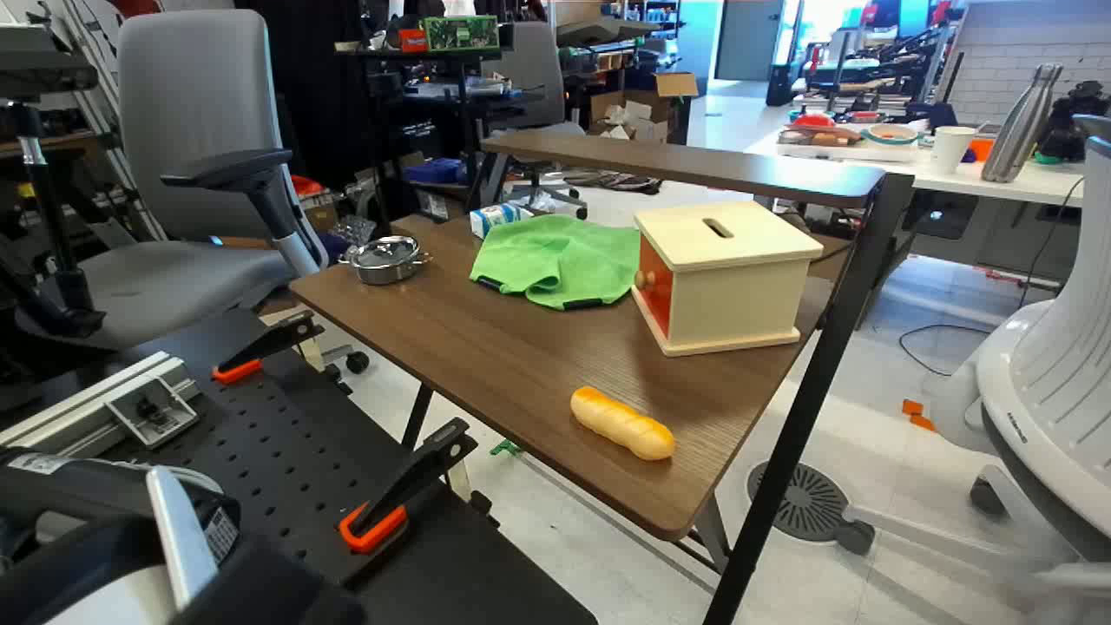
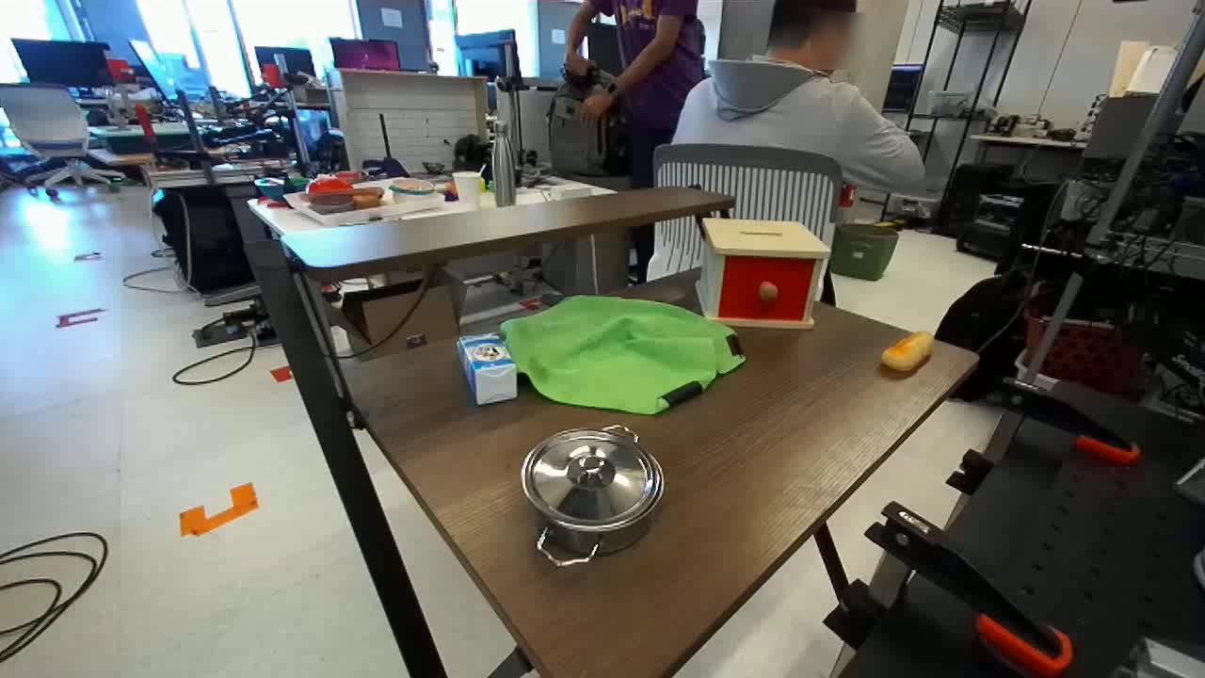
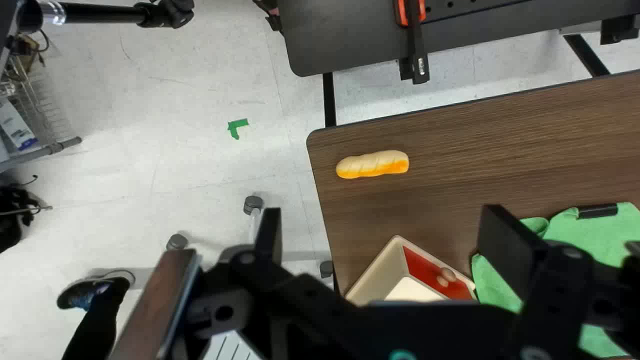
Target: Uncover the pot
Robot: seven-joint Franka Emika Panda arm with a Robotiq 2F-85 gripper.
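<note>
A small steel pot (image 1: 389, 273) with two looped handles stands at one end of the brown table, and shows in both exterior views (image 2: 610, 540). Its shiny lid (image 2: 591, 474) with a knob on top sits on the pot, and also shows in an exterior view (image 1: 384, 250). The pot is out of the wrist view. My gripper (image 3: 382, 212) is open and empty in the wrist view, its two black fingers wide apart, above the table area near the wooden box. The gripper does not show in the exterior views.
The brown table (image 1: 486, 347) also bears a green cloth (image 2: 621, 353), a blue and white carton (image 2: 490, 369), a cream box with a red drawer (image 1: 738, 295) and a toy bread (image 3: 372, 164). A raised shelf (image 1: 686, 165) runs along one side. Clamps (image 1: 373, 525) stick out from the black bench.
</note>
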